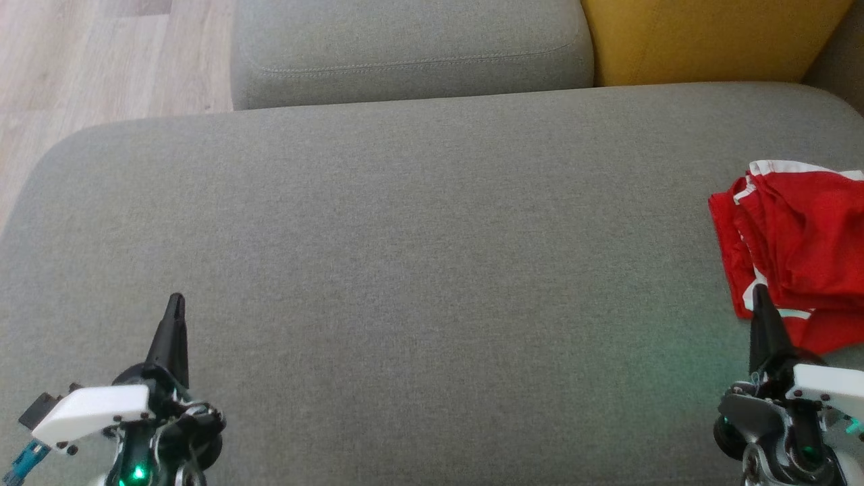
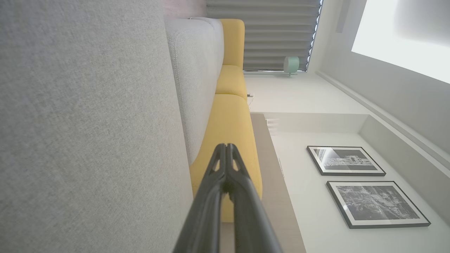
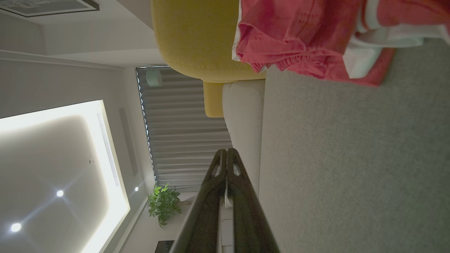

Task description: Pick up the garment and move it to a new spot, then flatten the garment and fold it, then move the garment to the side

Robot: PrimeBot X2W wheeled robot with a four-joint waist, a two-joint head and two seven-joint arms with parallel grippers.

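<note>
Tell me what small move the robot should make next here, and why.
Probably none: keep both arms still, as the garment is already folded and at the side. Both grippers are shut and hold nothing. The red garment lies folded on the grey cushion just ahead of the right one, while the left gripper sits far off across the cushion.

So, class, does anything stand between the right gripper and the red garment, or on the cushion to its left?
Nothing visible does. The shut right gripper points at the near edge of the red garment, with only grey cushion between them; the cushion leftward is bare.
</note>
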